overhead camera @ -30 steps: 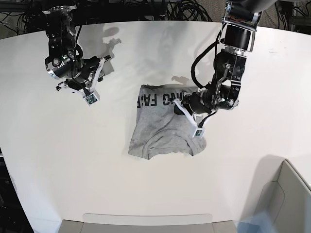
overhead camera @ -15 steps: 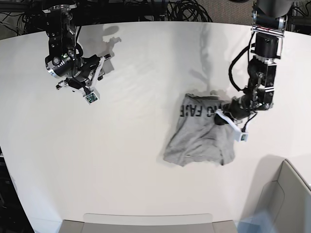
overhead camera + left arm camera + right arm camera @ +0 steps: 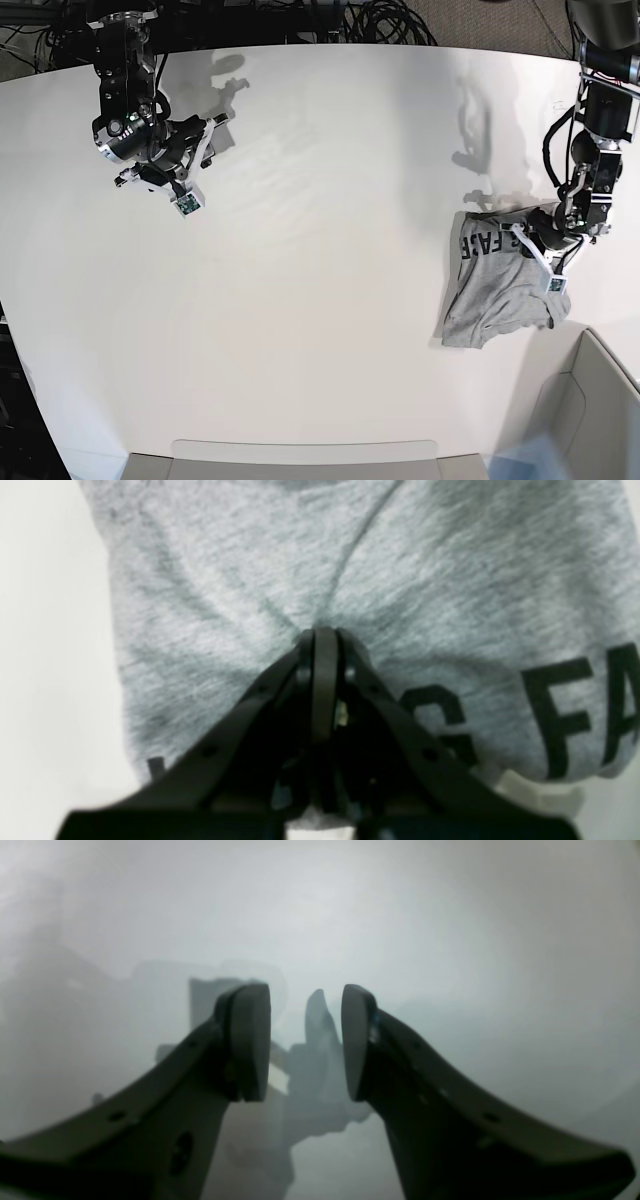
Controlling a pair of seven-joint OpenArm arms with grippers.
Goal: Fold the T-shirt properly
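While apparently pinched, T-shirt (image 3: 495, 290) trails left end effector (image 3: 545, 262).

A robot lab bench, not a home.

A broad white table (image 3: 320, 330) with a curved edge fills the base view. Two black arms on mounts stand at its far side, one (image 3: 130, 90) on the left and one (image 3: 600, 120) on the right. Bundles of black cables (image 3: 380, 22) lie tangled behind the table on a dark floor, and grey bins (image 3: 590, 410) sit at the near edge.
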